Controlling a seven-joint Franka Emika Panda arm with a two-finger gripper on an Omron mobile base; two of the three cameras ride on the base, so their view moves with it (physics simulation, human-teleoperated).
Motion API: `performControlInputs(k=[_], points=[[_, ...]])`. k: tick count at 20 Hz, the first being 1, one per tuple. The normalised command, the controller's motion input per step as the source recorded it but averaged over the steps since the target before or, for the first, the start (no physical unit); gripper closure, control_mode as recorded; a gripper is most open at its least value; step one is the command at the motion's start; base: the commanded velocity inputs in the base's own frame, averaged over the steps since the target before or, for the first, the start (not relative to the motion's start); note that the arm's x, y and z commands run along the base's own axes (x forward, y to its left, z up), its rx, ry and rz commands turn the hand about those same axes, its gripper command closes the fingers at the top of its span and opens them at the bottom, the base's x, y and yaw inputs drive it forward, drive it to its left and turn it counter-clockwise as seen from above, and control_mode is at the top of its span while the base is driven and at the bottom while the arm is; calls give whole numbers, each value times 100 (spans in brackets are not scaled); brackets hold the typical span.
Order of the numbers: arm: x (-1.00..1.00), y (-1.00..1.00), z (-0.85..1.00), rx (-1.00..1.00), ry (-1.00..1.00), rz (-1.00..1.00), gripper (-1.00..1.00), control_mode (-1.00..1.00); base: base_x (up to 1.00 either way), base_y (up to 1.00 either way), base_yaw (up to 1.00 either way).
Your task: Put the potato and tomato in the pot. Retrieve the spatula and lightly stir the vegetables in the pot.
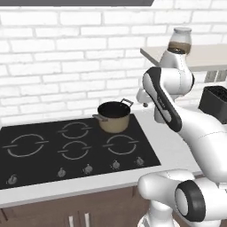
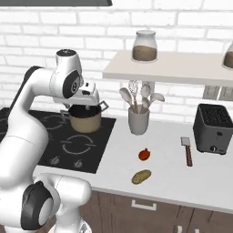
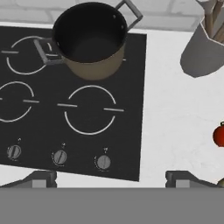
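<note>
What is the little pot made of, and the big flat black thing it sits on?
The pot looks like metal: a smooth tan outside, a dark inside and thin grey loop handles like bent wire. It could be enamel-coated; the look leaves that open. The black stovetop looks like smooth glass or ceramic, flat and faintly shiny, with thin white rings drawn on it.

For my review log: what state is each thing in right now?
pot: upright on the back burner, empty.
tomato: on the counter, not in the pot.
potato: on the counter, near the front edge.
spatula: lying flat by the toaster.
gripper: open, holding nothing.
</note>
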Motion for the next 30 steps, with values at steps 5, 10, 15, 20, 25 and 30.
performControlInputs(k=[5, 10, 15, 20, 25, 30], points=[[0, 0, 0, 0, 0, 0, -100, 100, 21, -43, 0], [0, 0, 0, 0, 0, 0, -100, 100, 72, -8, 0], [-5, -2, 0, 0, -1, 0, -100, -100, 16, 0, 0], [-36, -55, -8, 0, -1, -7, -100, -100, 0, 0, 0], [-21, -90, -44, 0, 0, -11, -100, -100, 0, 0, 0], [6, -99, -74, 0, 0, -13, -100, -100, 0, 0, 0]])
